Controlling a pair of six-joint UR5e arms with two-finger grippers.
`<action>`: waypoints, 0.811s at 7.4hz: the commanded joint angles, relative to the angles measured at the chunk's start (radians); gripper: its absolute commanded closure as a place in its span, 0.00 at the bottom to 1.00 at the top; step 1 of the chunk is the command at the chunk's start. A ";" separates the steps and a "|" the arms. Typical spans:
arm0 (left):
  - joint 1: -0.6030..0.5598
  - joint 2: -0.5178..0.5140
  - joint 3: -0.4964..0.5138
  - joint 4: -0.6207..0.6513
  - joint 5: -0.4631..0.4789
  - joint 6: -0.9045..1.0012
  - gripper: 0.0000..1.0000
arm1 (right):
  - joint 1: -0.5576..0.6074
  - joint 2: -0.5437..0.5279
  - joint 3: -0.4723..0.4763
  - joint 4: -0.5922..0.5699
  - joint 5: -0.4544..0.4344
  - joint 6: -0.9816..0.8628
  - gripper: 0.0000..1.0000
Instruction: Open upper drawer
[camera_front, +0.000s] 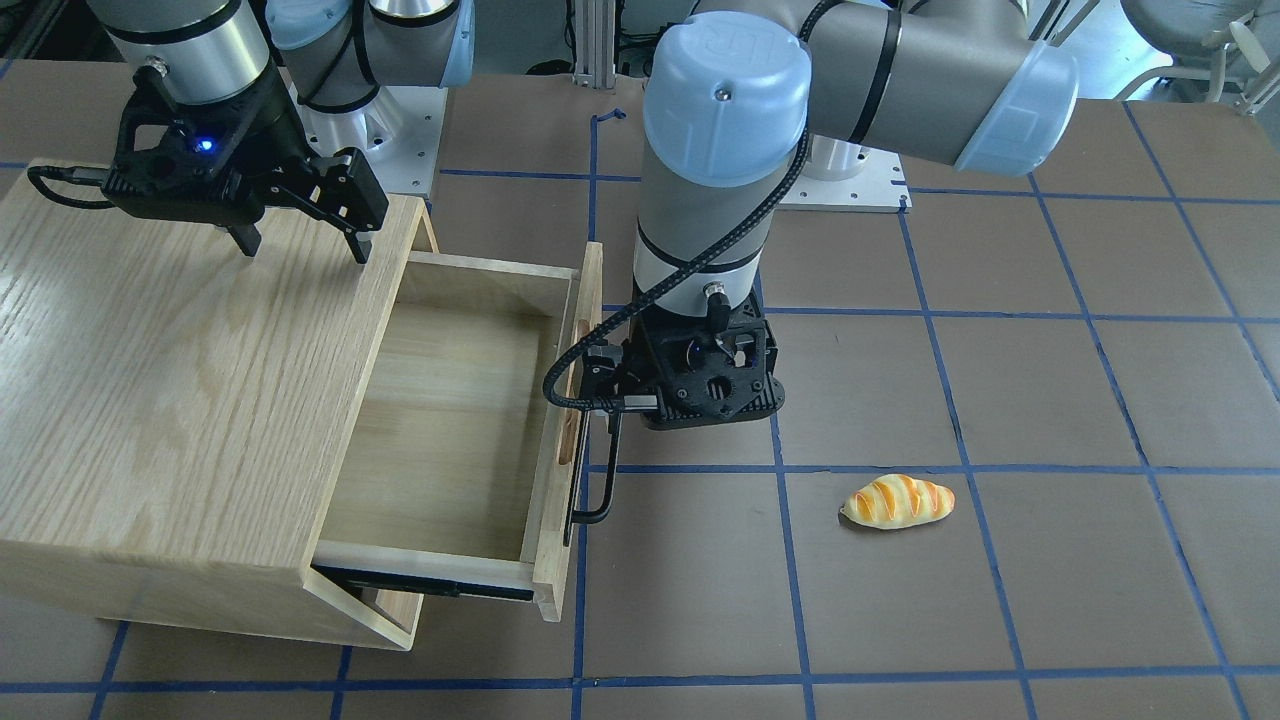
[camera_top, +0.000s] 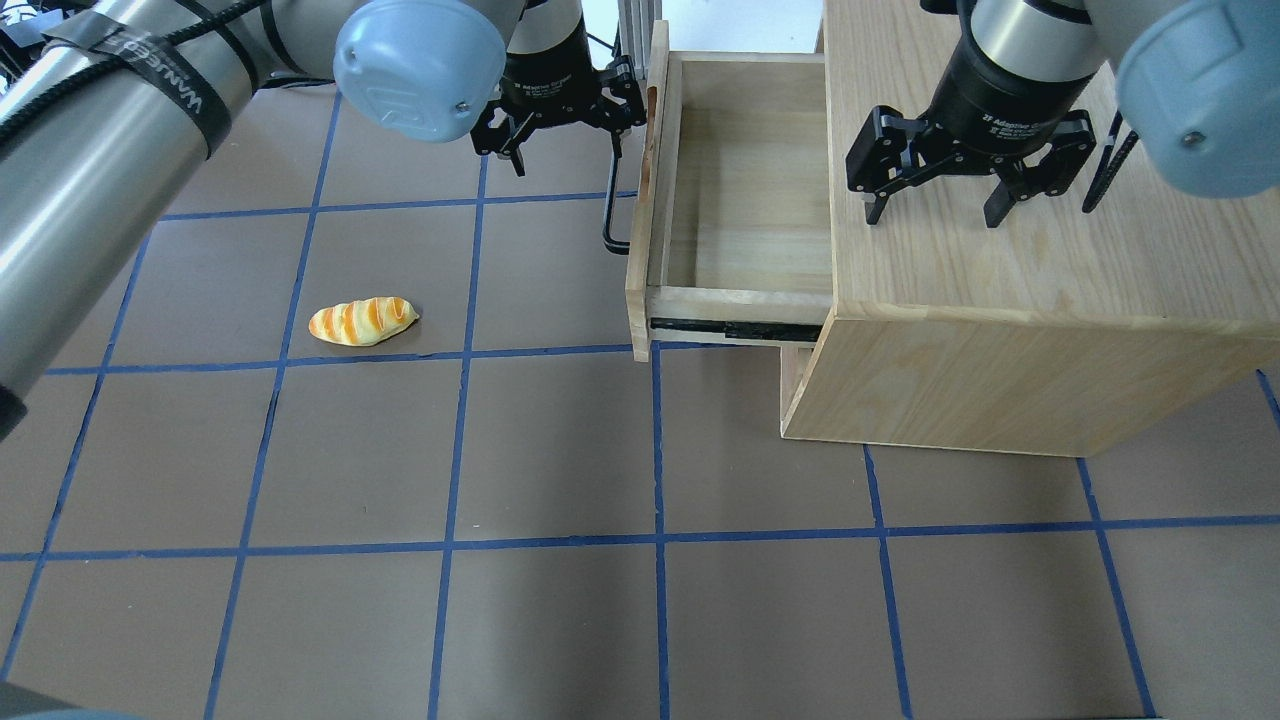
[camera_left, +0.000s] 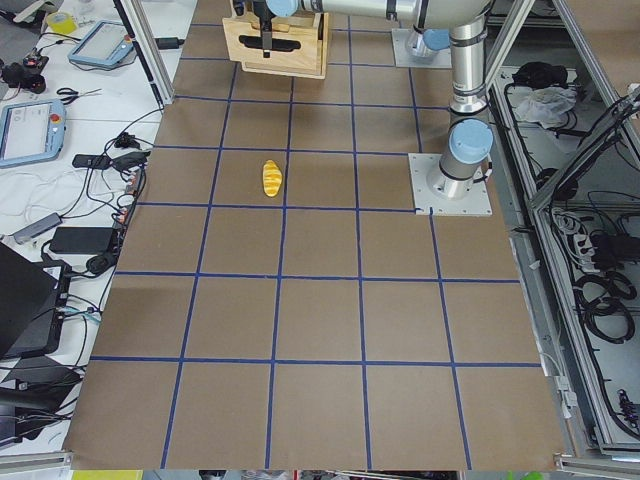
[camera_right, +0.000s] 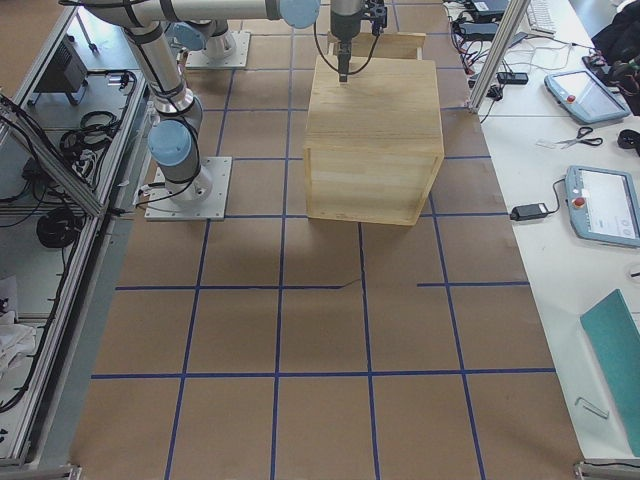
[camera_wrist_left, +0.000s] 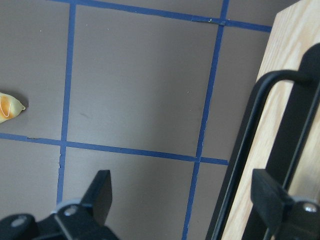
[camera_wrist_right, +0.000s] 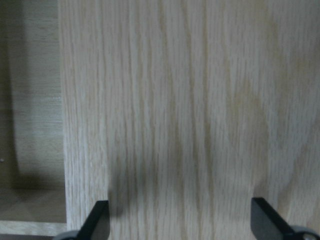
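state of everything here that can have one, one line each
upper drawer: pulled far out, empty
handle: not clamped
left gripper: open, at the handle
right gripper: open, holding nothing, over the cabinet top
bread roll: lying flat, apart from both grippers

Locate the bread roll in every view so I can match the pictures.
Front-facing: bread roll, lower right.
Overhead: bread roll, left of centre.
Exterior left: bread roll, upper middle.
Exterior right: not visible.
Left wrist: bread roll, left edge.
Right wrist: not in it.
Shared landmark: the oak cabinet.
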 joint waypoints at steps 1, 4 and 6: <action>0.052 0.037 0.023 -0.057 -0.005 0.021 0.00 | 0.000 0.000 0.000 0.000 -0.001 0.000 0.00; 0.161 0.091 0.039 -0.123 0.004 0.227 0.00 | 0.000 0.000 0.000 0.000 0.001 0.000 0.00; 0.226 0.126 0.021 -0.141 0.004 0.315 0.00 | 0.000 0.000 0.000 0.000 -0.001 0.000 0.00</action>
